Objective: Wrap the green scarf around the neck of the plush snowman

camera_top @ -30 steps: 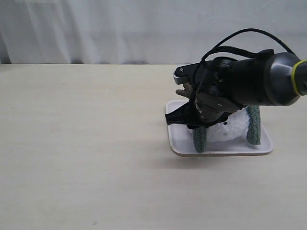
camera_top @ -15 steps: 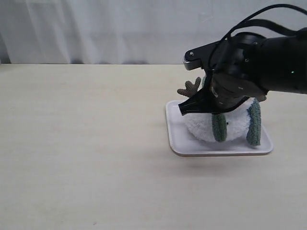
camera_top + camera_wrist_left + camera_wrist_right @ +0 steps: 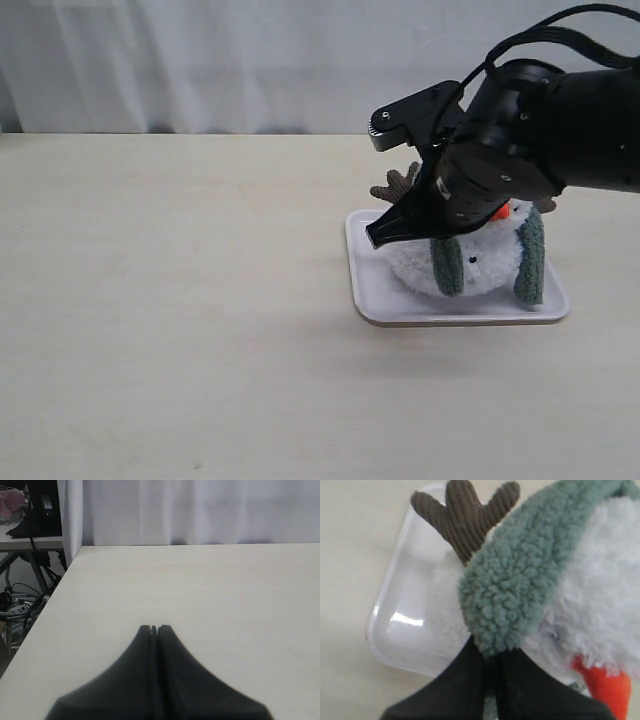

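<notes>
Jaws of right gripper (image 3: 490, 656) pinched on green scarf (image 3: 515, 590) end, held just past their tips against plush snowman (image 3: 592, 595), likely to carry it round; left gripper (image 3: 154, 629) jaws closed, empty

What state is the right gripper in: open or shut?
Shut on the green scarf: the right gripper pinches its fuzzy edge between closed dark fingers.

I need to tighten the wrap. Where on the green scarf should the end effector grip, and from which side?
Probably the green scarf at its outer hanging end, near its tip, approached from the exterior view's right. It hangs exposed down the plush snowman's side, a narrow strip easily pinched.
</notes>
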